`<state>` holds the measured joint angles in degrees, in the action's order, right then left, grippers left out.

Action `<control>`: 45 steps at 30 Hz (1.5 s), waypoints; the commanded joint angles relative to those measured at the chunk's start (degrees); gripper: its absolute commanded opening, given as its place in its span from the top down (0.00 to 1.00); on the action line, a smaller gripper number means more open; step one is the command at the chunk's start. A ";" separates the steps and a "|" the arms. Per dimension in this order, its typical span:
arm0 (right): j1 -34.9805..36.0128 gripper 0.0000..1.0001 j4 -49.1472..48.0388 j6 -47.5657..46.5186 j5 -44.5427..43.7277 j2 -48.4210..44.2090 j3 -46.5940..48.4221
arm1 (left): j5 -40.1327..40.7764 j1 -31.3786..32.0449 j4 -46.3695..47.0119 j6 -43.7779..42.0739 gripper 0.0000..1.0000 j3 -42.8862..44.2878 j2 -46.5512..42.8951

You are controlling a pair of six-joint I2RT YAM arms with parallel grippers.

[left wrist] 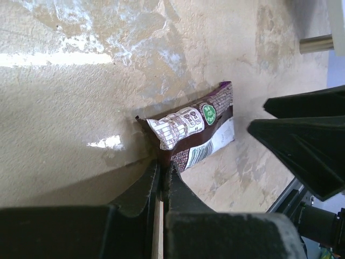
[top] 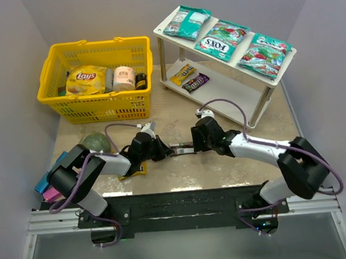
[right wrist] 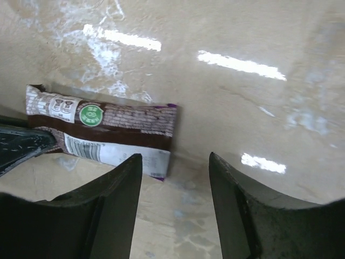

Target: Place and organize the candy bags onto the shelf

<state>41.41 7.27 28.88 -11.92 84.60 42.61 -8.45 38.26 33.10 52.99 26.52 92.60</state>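
Observation:
A brown and purple candy packet (top: 179, 148) lies between my two grippers, low over the table in front of the arms. My left gripper (left wrist: 161, 166) is shut on one end of the packet (left wrist: 188, 132), pinching its crimped edge. My right gripper (right wrist: 175, 162) stands open just off the other end of the packet (right wrist: 102, 132), touching nothing. The white shelf (top: 217, 87) stands at the back right. Three teal candy bags (top: 222, 40) lie in a row on its top board. A yellow packet (top: 182, 75) and a purple one (top: 194, 83) lie on the lower board.
A yellow basket (top: 63, 108) at the back left holds a Lay's bag (top: 86, 80) and jars. A green round thing (top: 96, 141) sits by my left arm, and a yellow packet (top: 134, 170) lies under it. Blue and pink packets (top: 45, 184) lie at the table's left edge.

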 commanded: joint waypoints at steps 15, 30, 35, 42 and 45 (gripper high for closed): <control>-0.10 0.29 21.73 -1.54 -5.41 -33.61 15.21 | 10.20 3.57 8.02 7.82 1.00 17.06 -2.78; -0.01 0.24 23.31 -7.26 4.63 -40.39 20.49 | 21.27 6.04 13.13 10.47 1.00 54.49 29.56; -0.10 0.23 24.37 -7.26 3.66 -41.35 20.32 | 25.66 6.48 16.37 10.20 1.00 61.10 37.21; -0.10 0.23 24.81 -7.26 3.13 -41.62 19.88 | 29.71 7.00 18.14 12.13 1.00 62.25 40.99; -0.01 0.23 24.46 -7.26 2.70 -41.62 19.44 | 32.79 7.44 18.31 12.40 1.00 61.72 41.61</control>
<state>41.34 32.10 22.83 -8.34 43.48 60.80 17.30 45.30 47.22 62.50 87.11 133.12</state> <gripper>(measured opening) 0.769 0.036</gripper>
